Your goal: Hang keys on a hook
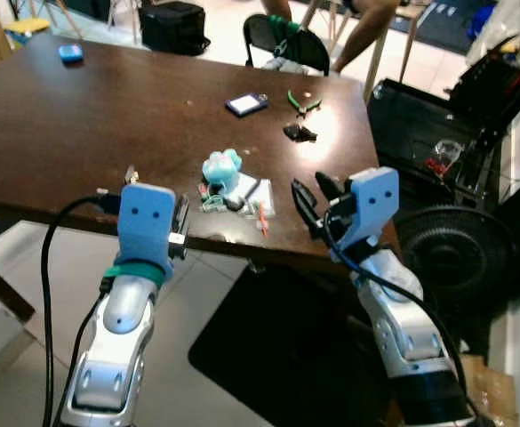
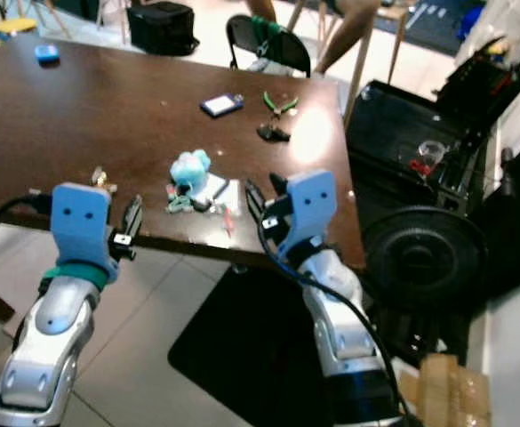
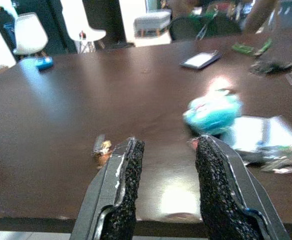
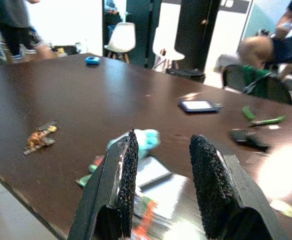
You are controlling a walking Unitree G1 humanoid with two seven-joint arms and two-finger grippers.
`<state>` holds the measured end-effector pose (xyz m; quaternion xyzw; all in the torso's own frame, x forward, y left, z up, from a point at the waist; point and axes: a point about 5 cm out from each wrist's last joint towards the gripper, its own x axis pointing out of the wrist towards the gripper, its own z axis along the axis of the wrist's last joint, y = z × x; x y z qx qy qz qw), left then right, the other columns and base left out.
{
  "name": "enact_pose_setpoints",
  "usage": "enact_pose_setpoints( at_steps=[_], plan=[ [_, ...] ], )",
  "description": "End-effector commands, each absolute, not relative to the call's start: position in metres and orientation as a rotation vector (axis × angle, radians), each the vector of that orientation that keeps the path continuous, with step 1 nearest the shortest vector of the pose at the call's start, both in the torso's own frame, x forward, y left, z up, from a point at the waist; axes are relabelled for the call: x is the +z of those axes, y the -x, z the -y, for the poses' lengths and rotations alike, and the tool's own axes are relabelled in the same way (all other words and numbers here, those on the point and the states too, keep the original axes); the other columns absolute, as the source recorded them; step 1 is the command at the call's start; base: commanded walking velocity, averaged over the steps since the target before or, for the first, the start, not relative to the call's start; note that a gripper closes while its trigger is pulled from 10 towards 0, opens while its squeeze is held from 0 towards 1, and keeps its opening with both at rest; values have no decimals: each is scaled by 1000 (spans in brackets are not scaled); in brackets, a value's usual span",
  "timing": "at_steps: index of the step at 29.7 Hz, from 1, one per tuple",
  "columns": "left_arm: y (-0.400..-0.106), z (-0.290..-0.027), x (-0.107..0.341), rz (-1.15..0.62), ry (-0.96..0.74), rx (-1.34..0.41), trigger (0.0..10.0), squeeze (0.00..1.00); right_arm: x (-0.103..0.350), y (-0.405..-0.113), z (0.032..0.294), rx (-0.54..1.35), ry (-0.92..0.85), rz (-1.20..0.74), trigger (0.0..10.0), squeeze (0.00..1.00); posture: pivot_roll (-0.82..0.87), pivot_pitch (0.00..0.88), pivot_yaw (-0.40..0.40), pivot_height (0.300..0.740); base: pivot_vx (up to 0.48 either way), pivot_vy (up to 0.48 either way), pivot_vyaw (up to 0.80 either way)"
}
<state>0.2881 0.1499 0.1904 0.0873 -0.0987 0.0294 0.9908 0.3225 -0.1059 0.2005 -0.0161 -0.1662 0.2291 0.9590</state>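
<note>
A small bunch of keys (image 1: pixel 131 173) with a brownish tag lies near the front edge of the dark wooden table (image 1: pixel 108 116); it also shows as keys (image 3: pixel 102 148) in the left wrist view. A fluffy teal keychain (image 1: pixel 221 168) rests on papers and small bits close to the front edge. My left gripper (image 1: pixel 181 222) hangs open at the table's front edge, just right of the keys, holding nothing. My right gripper (image 1: pixel 313 196) is open over the front right part of the table, right of the teal keychain (image 4: pixel 142 140), and empty.
A dark blue card (image 1: pixel 246 104), green pliers (image 1: pixel 302 102) and a small black object (image 1: pixel 300 133) lie further back. A blue item (image 1: pixel 70 53) sits far left. A black chair (image 1: pixel 286 40) and a person's legs (image 1: pixel 362 27) are behind the table. A fan (image 1: pixel 460 253) stands right.
</note>
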Motion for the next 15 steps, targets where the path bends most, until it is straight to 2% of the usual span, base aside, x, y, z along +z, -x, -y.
enact_pose_setpoints(
  at_steps=[1, 15],
  plan=[
    [-287, -151, 187, 180, -174, 64, 10000, 0, 199, -322, 107, 467, 42, 331, 10000, 0, -24, 99, 24, 740, 341, 0, 0],
    [-288, -151, 188, 181, -175, 63, 10000, 0, 199, -323, 107, 462, 41, 329, 10000, 0, -23, 101, 24, 740, 337, 0, 0]
  ],
)
